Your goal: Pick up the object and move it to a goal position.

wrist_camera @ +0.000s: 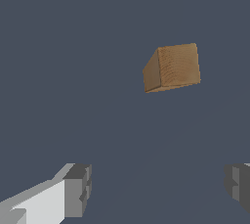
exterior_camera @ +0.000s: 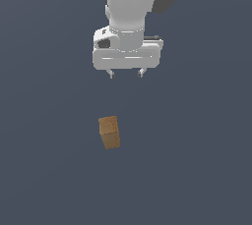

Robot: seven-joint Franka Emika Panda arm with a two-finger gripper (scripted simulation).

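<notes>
Approach before the grasp: arm high, block untouched

The white gripper (exterior_camera: pixel 126 74) hangs at upper centre, jaws spread wide and empty; the wooden block (exterior_camera: pixel 109 132) lies below, just left of centre, skewed, so I judge the wrist should centre over it, turn to match, then descend

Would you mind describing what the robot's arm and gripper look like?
The arm is glossy white with a dark grey joint cap. The gripper has a wide white boxy body and two short grey fingers with darker blocky tips. No cables show.
</notes>
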